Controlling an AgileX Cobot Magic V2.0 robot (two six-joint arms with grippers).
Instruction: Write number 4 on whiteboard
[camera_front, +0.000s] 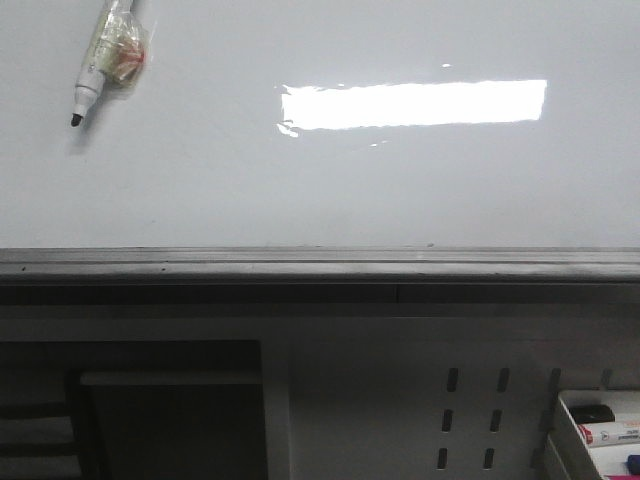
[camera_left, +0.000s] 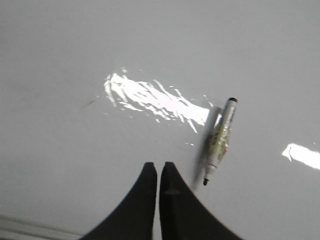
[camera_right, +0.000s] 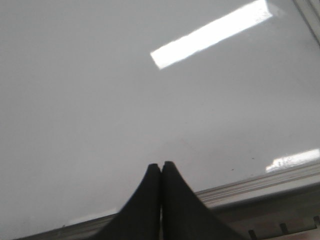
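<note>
We see the left gripper (camera_left: 159, 167) with fingers pressed together, holding nothing, over the whiteboard (camera_left: 75, 65); a marker (camera_left: 220, 141) lies just beside it. The right gripper (camera_right: 161, 166) is likewise pinched closed and empty. We find no 4 drawn.

Overhead light throws a bright rectangular glare (camera_front: 413, 104) across my glossy white whiteboard (camera_front: 320, 190); in the left wrist view it breaks into ragged streaks. The uncapped black-tipped marker (camera_left: 220, 139) casts a soft shadow. Below the grey edge strip (camera_front: 320, 262), everything falls dim and grainy.
</note>
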